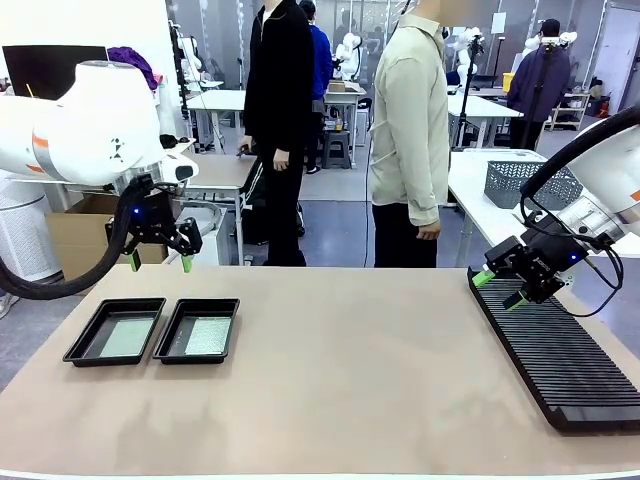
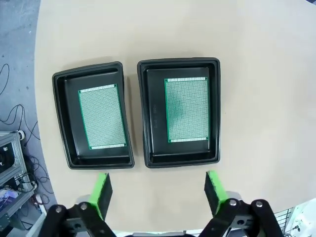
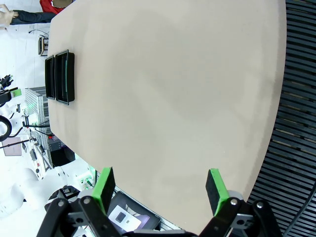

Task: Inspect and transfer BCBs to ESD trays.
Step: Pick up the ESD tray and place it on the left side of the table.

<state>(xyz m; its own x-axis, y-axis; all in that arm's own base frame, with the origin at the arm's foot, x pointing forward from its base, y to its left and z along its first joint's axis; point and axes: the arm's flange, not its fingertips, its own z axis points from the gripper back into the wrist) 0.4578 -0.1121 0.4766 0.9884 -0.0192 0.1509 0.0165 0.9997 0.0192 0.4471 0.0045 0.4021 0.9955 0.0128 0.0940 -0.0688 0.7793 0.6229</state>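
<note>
Left wrist view: the left gripper (image 2: 157, 191) is seen spread wide and empty above two ESD trays (image 2: 63, 118), each with one BCB (image 2: 186, 109) lying flat on its floor. In the front view the right gripper (image 1: 501, 289) is likewise parted and empty over the far end of the slotted rack (image 1: 560, 360). Any descent by the left arm is judged liable to catch a tray rim and shift the seated boards; the trays sit side by side, almost touching, so one knock could disturb both
</note>
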